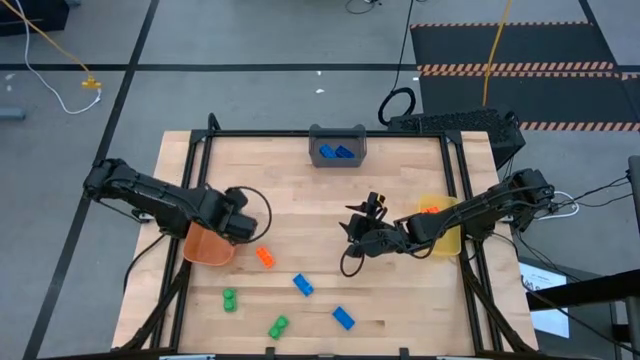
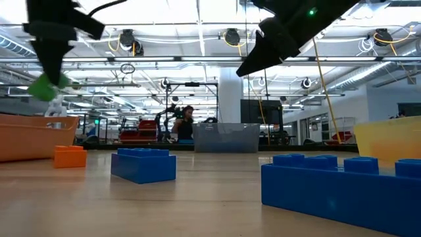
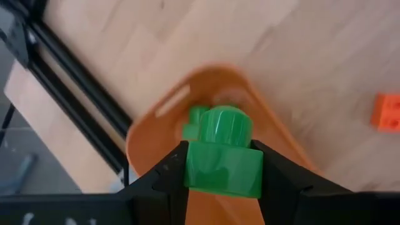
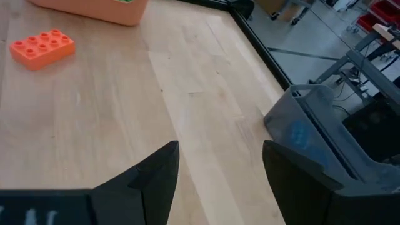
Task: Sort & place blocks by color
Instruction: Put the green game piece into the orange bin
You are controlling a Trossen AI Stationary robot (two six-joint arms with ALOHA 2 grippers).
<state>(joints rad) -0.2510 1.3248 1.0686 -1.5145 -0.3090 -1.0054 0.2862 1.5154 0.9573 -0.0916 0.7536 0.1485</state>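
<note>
Left hand [image 3: 222, 181] grips 1 green block [image 3: 224, 156] above the orange bin [image 3: 156, 134]; release only once centred, directly above it.

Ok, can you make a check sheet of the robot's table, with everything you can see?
Surface: wooden table, black frame round it.
Job's things: orange block, two blue blocks and two green blocks loose on the table; more blue ones in the grey bin; an orange one in the yellow bin; a green one already in the orange bin.
Clutter: nothing seen.
Grippers: left gripper over the orange bin, shut on a green block; right gripper mid-table, open, empty.
Cables: yellow cord and black cables on the floor.
Surroundings: grey floor, striped mat; a person far behind.
</note>
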